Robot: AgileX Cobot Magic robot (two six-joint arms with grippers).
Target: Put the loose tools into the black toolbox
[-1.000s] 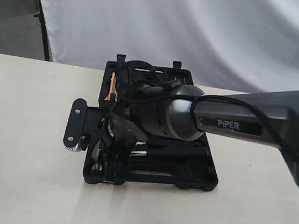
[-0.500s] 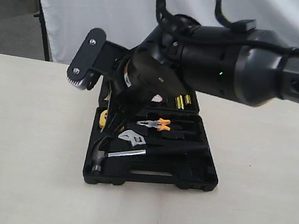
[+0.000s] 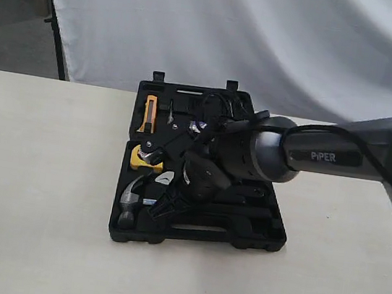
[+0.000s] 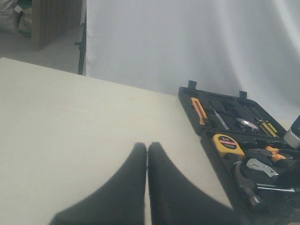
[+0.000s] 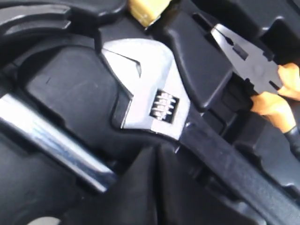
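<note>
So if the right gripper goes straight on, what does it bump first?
Probably the silver-jawed adjustable wrench with the black handle, lying in the black plastic toolbox. The shut right gripper points at its neck, though the gap is hard to judge.

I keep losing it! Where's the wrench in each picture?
Exterior view: wrench in the toolbox middle, partly hidden.
Left wrist view: wrench between hammer and pliers.
Right wrist view: wrench close up, in the middle.
Shared landmark: hammer, right beside it.
</note>
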